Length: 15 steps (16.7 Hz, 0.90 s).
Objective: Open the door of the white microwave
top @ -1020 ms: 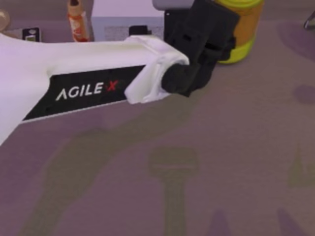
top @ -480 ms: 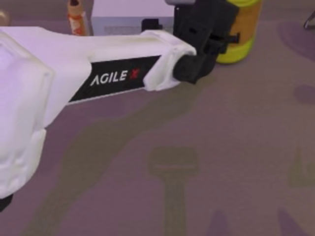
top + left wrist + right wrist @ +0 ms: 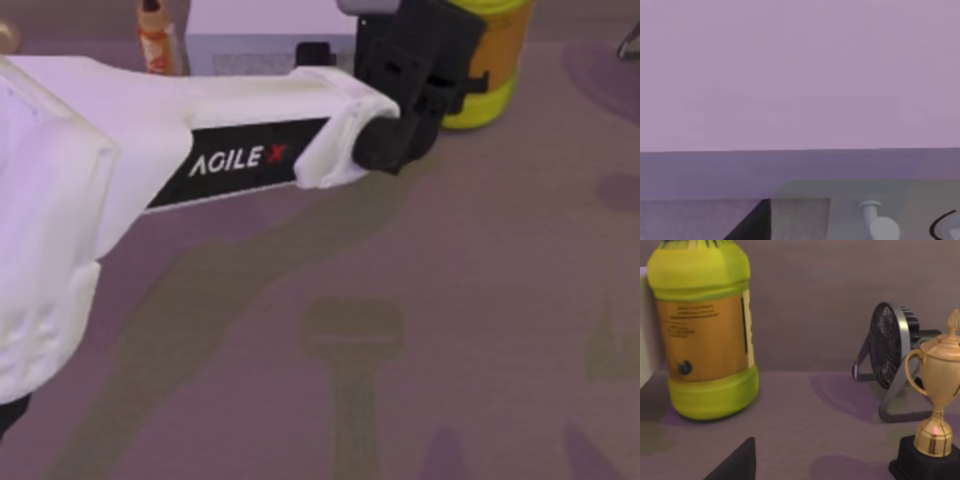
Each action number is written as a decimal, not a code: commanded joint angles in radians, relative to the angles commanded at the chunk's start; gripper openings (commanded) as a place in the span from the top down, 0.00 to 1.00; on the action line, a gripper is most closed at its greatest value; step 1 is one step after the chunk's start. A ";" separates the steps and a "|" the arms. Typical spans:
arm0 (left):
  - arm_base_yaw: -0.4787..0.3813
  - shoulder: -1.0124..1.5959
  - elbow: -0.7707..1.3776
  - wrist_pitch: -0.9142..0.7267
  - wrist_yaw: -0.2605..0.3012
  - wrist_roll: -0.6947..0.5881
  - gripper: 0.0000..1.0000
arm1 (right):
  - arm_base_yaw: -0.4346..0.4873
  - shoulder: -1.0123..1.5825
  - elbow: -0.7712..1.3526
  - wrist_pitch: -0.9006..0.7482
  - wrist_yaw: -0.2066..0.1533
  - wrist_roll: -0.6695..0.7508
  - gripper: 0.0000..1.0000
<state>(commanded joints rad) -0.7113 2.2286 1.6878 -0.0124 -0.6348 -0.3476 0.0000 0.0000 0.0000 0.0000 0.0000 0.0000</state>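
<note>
- white microwave (image 3: 262,20) sits at the far edge of the table (image 3: 480,300), a little left of centre in the top view; only its white top and a strip of its grey speckled front show there.
- door (image 3: 245,62) appears as that grey mesh strip, mostly covered by the left arm; whether it is ajar or closed cannot be told from here.
- left arm (image 3: 180,150) reaches from the table's left side across to the microwave front, its white link bearing the agilex label.
- left gripper (image 3: 415,70) is the black block at the arm's end, at the microwave's right front corner, just beside the yellow-green jar (image 3: 490,60); its fingertips are hidden, so whether they are spread or pinching anything cannot be told.
- left wrist view shows mostly a plain purple background, with a pale grey-white surface low in the picture and 1 round silvery knob (image 3: 879,224) on a short stem.
- a dark edge stands beside that pale surface; what it belongs to is unclear.
- orange-labelled bottle (image 3: 156,40) stands just left of the microwave.
- right arm is out of the top view; its wrist camera looks at the jar, a small black fan (image 3: 890,355) on a wire stand, and a gold trophy (image 3: 940,390) on a black base.
- right gripper shows only as a dark tip (image 3: 735,465) low in its own view, its state unreadable.
</note>
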 joint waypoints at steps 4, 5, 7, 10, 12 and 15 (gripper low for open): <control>0.000 0.000 0.000 0.000 0.000 0.000 0.53 | 0.000 0.000 0.000 0.000 0.000 0.000 0.00; 0.000 0.000 0.000 0.000 0.000 0.000 0.60 | 0.000 0.000 0.000 0.000 0.000 0.000 0.00; 0.000 0.000 0.000 0.000 0.000 0.000 0.75 | 0.000 0.000 0.000 0.000 0.000 0.000 0.00; 0.000 0.000 0.000 0.000 0.000 0.000 0.98 | 0.000 0.000 0.000 0.000 0.000 0.000 0.00; 0.000 0.000 0.000 0.000 0.000 0.000 1.00 | 0.000 0.000 0.000 0.000 0.000 0.000 0.00; 0.000 0.000 0.000 0.000 0.000 0.000 1.00 | 0.000 0.000 0.000 0.000 0.000 0.000 0.00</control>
<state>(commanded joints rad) -0.7113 2.2286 1.6878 -0.0124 -0.6348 -0.3476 0.0000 0.0000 0.0000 0.0000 0.0000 0.0000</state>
